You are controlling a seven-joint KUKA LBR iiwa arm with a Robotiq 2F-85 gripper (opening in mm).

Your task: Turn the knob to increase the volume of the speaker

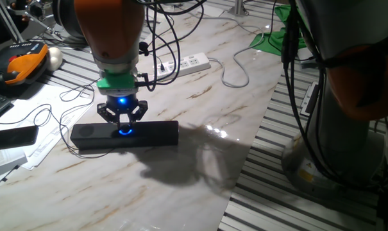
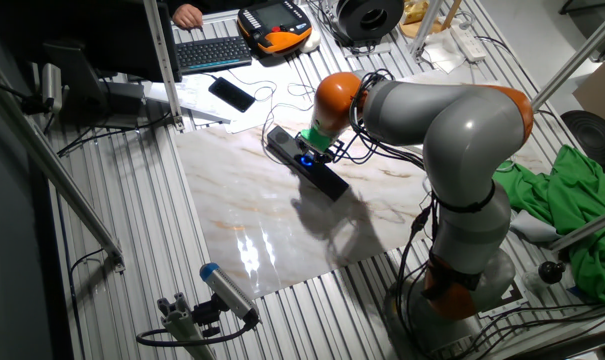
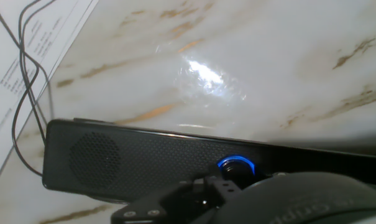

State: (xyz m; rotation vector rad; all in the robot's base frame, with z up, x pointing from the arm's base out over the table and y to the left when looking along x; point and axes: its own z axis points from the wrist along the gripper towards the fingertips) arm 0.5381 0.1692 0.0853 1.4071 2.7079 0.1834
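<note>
The gripper (image 1: pixel 122 123) sits directly over the glowing blue knob (image 1: pixel 124 131) at mid-length of the black speaker (image 1: pixel 156 133) on the marble tabletop (image 1: pixel 181 179); whether its fingers clamp the knob, I cannot tell. A white power strip (image 1: pixel 188 63) lies at one o'clock.

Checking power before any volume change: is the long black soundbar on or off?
On. The blue ring around the small round knob on the long black soundbar glows in all three views, beneath the gripper.

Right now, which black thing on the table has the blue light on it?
The speaker, the long black bar under the gripper. Its knob glows blue. The flat black smartphone beside it is dark and lies on papers.
</note>
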